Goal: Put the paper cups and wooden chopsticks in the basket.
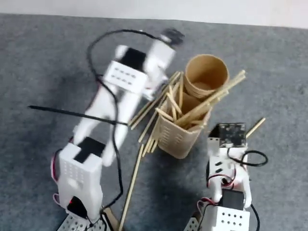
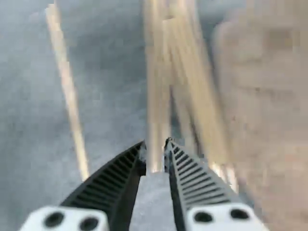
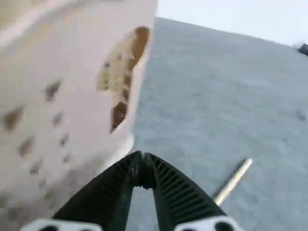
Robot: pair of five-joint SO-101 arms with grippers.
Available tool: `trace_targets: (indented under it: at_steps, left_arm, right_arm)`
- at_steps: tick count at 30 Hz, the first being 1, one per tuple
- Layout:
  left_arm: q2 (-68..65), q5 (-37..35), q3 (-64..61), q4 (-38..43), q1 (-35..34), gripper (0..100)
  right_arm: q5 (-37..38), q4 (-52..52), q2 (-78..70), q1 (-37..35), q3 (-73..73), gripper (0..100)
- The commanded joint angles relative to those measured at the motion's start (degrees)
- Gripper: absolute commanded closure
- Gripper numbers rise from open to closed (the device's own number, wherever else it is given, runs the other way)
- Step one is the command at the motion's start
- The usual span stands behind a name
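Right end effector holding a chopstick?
No, the right end effector is shut on nothing; the chopstick lies apart from it on the carpet.

A grey, short-piled carpet [image 1: 43,53] with a mottled, felt-like grain covers the working surface, spreading in the high view from 6 o'clock out to 3 and 9 o'clock. At 12 o'clock it ends in a nearly straight edge that dips slightly toward 3 o'clock, and beyond it lies a plain, whitish band [image 1: 231,9]; whether that is wall or floor cannot be told. The light is soft and even, leaving only faint, blurred shadows on the carpet, which in the right wrist view runs off to that same pale band.
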State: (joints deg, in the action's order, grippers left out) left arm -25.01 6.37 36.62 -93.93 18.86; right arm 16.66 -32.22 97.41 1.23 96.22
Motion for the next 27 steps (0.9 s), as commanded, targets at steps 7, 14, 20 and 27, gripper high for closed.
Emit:
trace_targets:
  at_steps: [7, 14, 20, 27]
  left_arm:
    - [2.15, -0.26, 1.36, -4.40, 3.47, 90]
    - [1.54, -0.35, -0.57, -3.25, 5.93, 90]
    - [1.45, -0.35, 0.48, -3.08, -5.14, 90]
    - [1.98, -0.18, -1.89, -3.87, 7.69, 90]
  right_arm:
    - [0.35, -2.07, 0.57, 2.77, 8.22, 98.1]
    - [0.35, -4.44, 0.40, -6.37, 8.31, 98.1]
    - [4.13, -4.09, 0.57, 3.82, 8.31, 98.1]
    - [4.31, -8.04, 0.57, -5.58, 7.69, 98.1]
